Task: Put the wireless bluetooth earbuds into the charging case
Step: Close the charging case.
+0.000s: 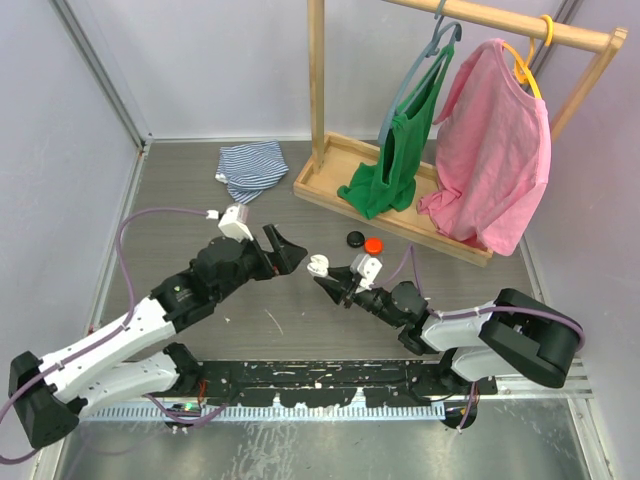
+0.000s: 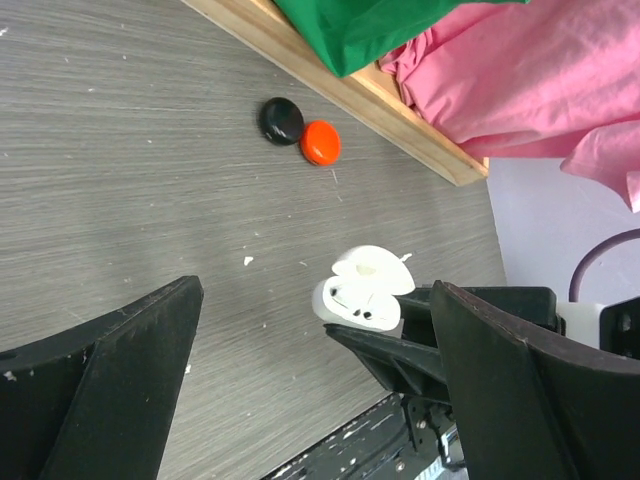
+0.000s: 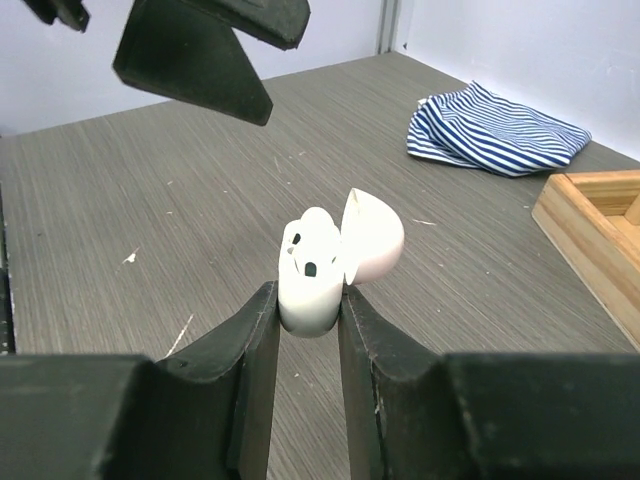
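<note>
Pinching the white charging case (image 3: 312,280) by its sides betw 2 fingers, R gripper (image 3: 308,305) holds it lid-open above the table (image 1: 180,200), approx midway betw left & right edges. White earbuds (image 3: 305,245) appear seated inside. L gripper (image 2: 318,288) is spread wide just beside it, holding nothing.

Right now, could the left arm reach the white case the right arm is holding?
Probably yes. The left end effector is open, close beside the white case, with nothing between them.
</note>
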